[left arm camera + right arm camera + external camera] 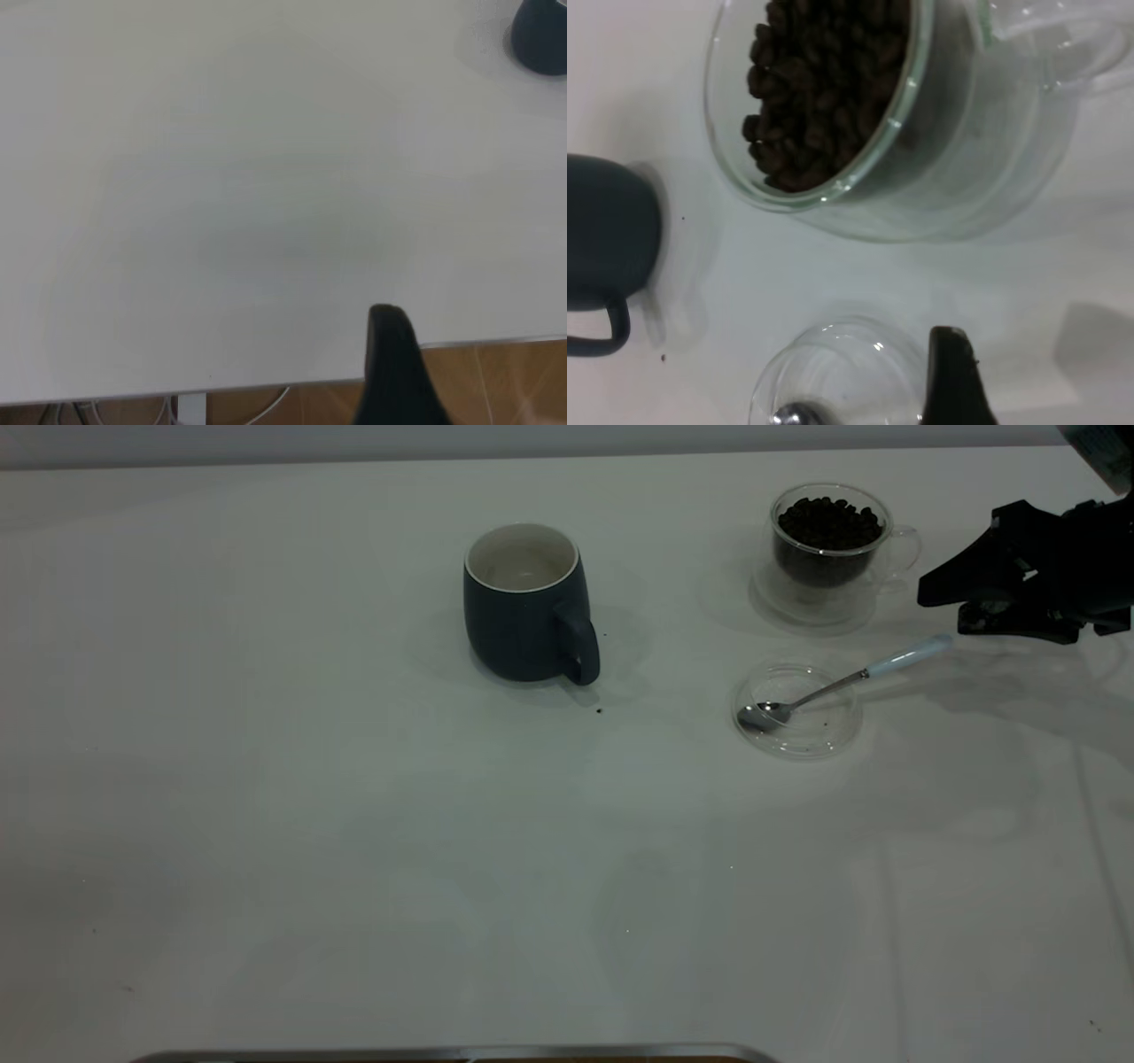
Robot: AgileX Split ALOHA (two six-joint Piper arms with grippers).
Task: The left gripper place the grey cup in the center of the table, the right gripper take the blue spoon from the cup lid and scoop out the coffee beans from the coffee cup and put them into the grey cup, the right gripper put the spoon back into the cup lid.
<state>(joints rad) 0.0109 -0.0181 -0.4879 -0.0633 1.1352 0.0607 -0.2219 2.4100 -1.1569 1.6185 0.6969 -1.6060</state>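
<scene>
**Mug set mid-tabletop, spoon lying in the lid, right gripper beside the bean cup**

At the left, little of the left gripper (390, 372) is seen: only one dark finger shows in the left wrist view, over the near edge of the tabletop (266, 824), well apart from the mug, and whether its fingers are released or clenched cannot be told.

The grey cup (524, 607) is seen upright around the middle of the tabletop, its white inside showing and its handle turned toward the camera and slightly right. A few dark specks are seen on the surface just beside the handle.

Further right, the cup lid (797, 708) lies flat, and the blue spoon (842, 682) is laid in it with the bowl resting inside the disc and the pale handle end reaching out over the rim toward the right. Behind the lid, the coffee cup (830, 549) stands upright, filled with coffee beans (830, 522), its thin handle pointing right.

At the far right edge, the right gripper (939, 598) is held above the tabletop, near the spoon's handle end and the glass cup. Nothing is grasped by it; how far its fingers are parted cannot be told.
</scene>
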